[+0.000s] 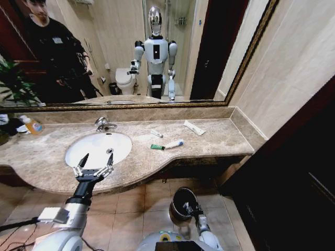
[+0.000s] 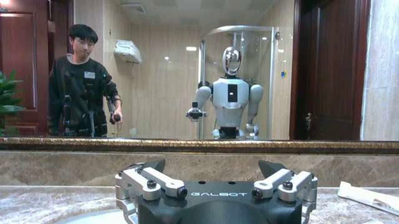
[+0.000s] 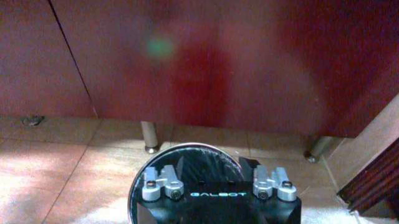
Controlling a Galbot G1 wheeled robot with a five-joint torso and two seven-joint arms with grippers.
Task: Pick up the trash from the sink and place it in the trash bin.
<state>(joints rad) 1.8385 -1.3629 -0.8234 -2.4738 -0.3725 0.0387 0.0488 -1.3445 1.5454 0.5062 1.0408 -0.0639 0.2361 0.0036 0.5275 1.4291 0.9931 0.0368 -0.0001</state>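
The white oval sink (image 1: 112, 141) looks bare inside. My left gripper (image 1: 95, 161) hovers over its front rim, open and holding nothing; in the left wrist view the left gripper (image 2: 212, 166) faces the mirror. The trash lies on the marble to the right of the basin: a thin white stick (image 1: 156, 134), a green packet (image 1: 157, 147), a white-and-blue tube (image 1: 174, 144) and a flat white packet (image 1: 194, 127) (image 2: 367, 196). On the floor below stands the black trash bin (image 1: 180, 201) (image 3: 199, 161), with my right gripper (image 1: 191, 208) (image 3: 212, 183) open just above it.
A chrome tap (image 1: 103, 124) stands behind the basin. A clear bottle of orange liquid (image 1: 32, 124) and a plant (image 1: 13, 83) are at the far left. The mirror (image 1: 199, 47) runs along the back, and a dark cabinet (image 1: 293, 172) closes the right side.
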